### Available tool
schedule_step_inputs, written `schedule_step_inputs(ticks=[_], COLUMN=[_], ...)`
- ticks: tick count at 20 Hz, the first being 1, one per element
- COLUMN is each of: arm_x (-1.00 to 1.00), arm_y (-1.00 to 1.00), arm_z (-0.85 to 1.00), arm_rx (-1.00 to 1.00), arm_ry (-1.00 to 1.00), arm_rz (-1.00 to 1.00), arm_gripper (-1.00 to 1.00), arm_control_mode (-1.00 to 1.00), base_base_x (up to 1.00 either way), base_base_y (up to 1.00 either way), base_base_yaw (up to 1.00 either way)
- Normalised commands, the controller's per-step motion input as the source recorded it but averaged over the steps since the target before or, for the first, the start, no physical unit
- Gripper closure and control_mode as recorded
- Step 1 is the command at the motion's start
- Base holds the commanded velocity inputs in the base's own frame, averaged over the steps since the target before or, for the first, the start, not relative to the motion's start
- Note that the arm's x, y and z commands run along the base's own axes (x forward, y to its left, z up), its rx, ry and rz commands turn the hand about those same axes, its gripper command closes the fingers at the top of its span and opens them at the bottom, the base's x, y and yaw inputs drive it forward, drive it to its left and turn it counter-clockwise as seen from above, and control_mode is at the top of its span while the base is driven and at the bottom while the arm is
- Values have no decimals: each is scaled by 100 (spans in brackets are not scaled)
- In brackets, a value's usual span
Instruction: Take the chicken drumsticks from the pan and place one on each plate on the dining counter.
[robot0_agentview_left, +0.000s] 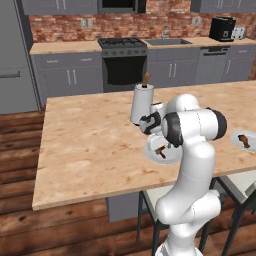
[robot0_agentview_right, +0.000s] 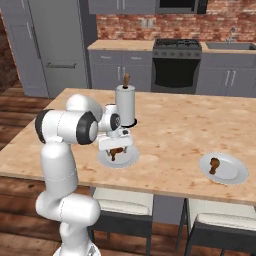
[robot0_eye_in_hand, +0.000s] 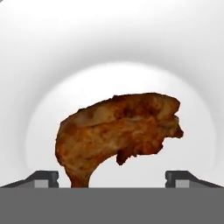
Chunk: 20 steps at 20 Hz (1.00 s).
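A reddish-brown chicken drumstick (robot0_eye_in_hand: 118, 131) lies on the near light grey plate (robot0_eye_in_hand: 131, 74) on the dining counter (robot0_agentview_left: 85, 140). My gripper (robot0_eye_in_hand: 113, 177) hangs straight above it, open. Its two fingertips (robot0_eye_in_hand: 43, 177) stand wide apart on either side of the thin bone end and do not touch the meat. From the base, the same plate (robot0_agentview_right: 131, 159) and drumstick (robot0_agentview_right: 116, 152) sit under the hand (robot0_agentview_right: 116, 146). The second plate (robot0_agentview_right: 231, 170) further right holds the other drumstick (robot0_agentview_right: 214, 164). The pan is out of view.
A tall white cylinder with a brown knob (robot0_agentview_right: 125, 104) stands on the counter just behind the hand. Pale stools (robot0_agentview_right: 117, 206) are tucked under the counter's near edge. A stove (robot0_agentview_left: 122, 50) and grey cabinets line the brick back wall.
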Motion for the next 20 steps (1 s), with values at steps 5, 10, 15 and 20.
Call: schedule_step_inputs(ticks=[5,10,15,20], arm_x=[-1,-26,-59,-85], arm_y=[4,2,0,0], arm_z=[34,69,54,33], arm_rx=[0,0,0,6], arm_ry=[-1,-3,-13,-12], arm_rz=[0,0,0,0], arm_gripper=[-100,-100,-100,-100], arm_control_mode=[-100,-100,-100,-100], base_base_x=[0,0,0,0], base_base_y=[0,0,0,0], base_base_yaw=[0,0,0,0])
